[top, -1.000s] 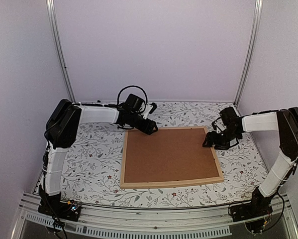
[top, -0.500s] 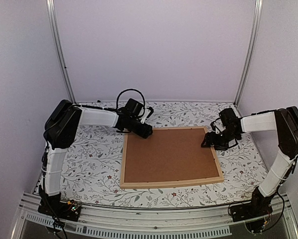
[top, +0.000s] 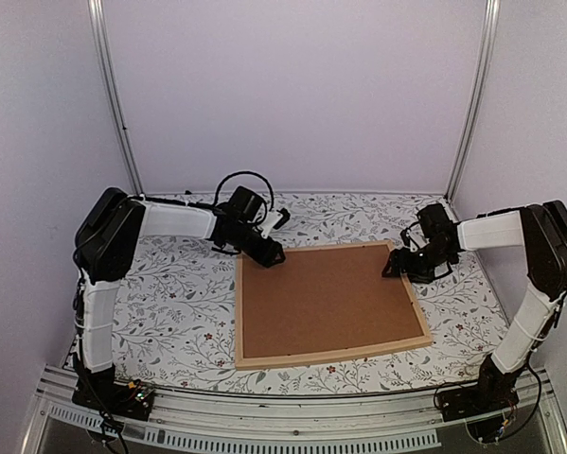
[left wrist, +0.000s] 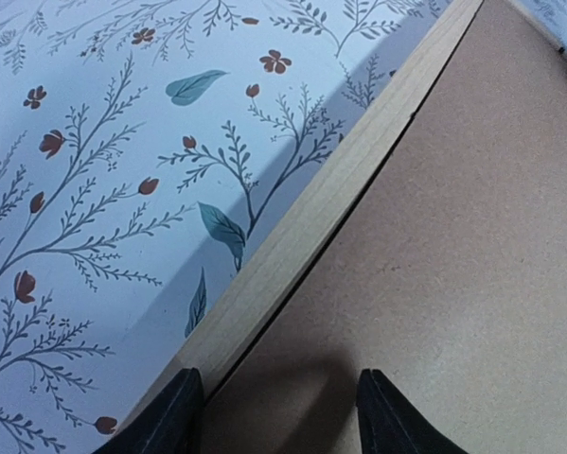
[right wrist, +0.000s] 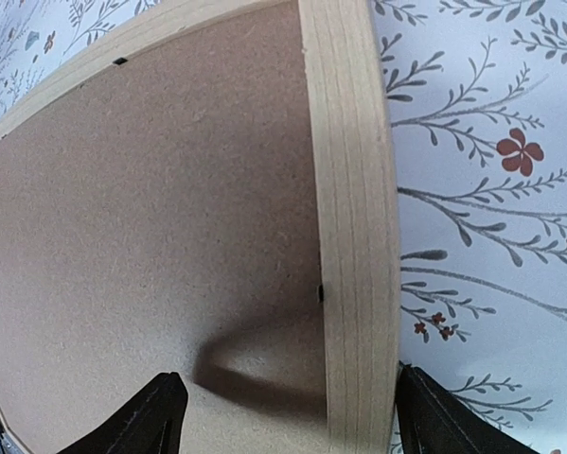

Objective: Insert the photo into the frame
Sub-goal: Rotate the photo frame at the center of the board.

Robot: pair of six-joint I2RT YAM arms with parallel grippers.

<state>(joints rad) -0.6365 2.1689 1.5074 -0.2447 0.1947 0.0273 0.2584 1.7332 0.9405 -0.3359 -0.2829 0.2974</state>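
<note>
The frame (top: pixel 329 356), thin light wood, lies flat on the flowered cloth with a plain brown backing board (top: pixel 326 298) filling it. The photo is hidden. My left gripper (top: pixel 270 254) hovers at the frame's far left corner. In the left wrist view this gripper (left wrist: pixel 278 421) is open, one finger (left wrist: pixel 169 421) at the wood strip's (left wrist: pixel 311 213) outer side, the other over the board (left wrist: pixel 453 265). My right gripper (top: pixel 399 266) is at the far right corner. Seen from the right wrist, it (right wrist: pixel 288 416) is open, straddling the right strip (right wrist: pixel 354 236) with one finger against its outer edge.
The flowered cloth (top: pixel 179 312) covers the table around the frame. Pale walls and two metal uprights (top: pixel 113 95) close in the back and sides. A metal rail (top: pixel 292 411) runs along the near edge by the arm bases.
The frame has shifted slightly toward the near edge and turned a little, its near left corner lower. My left gripper drew back left to the corner and its jaws narrowed somewhat.
</note>
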